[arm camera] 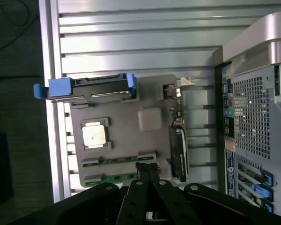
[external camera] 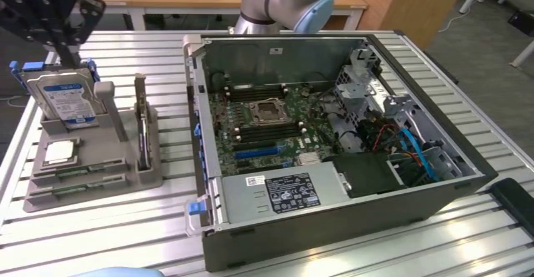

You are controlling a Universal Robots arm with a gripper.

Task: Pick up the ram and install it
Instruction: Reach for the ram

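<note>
Two ram sticks (arm camera: 113, 177) slotted along holder (arm camera: 126, 140) edge, tool (arm camera: 147, 171) hovering above, apart

Even overhead light washes the slatted metal surface (external camera: 125, 227), which throws back pale bands, brightest toward six o'clock in the exterior view. The open computer case (external camera: 334, 239) at three o'clock stays dim inside, its walls shading the board. A soft sheen lies on the hard drive (external camera: 71, 99) at nine o'clock. The gripper (external camera: 71, 58) at ten o'clock reads as a dark, smeared shape. In the wrist view the slats glare white, the case's corner burns out, and the floor (arm camera: 14, 117) sinks into gloom.
</note>
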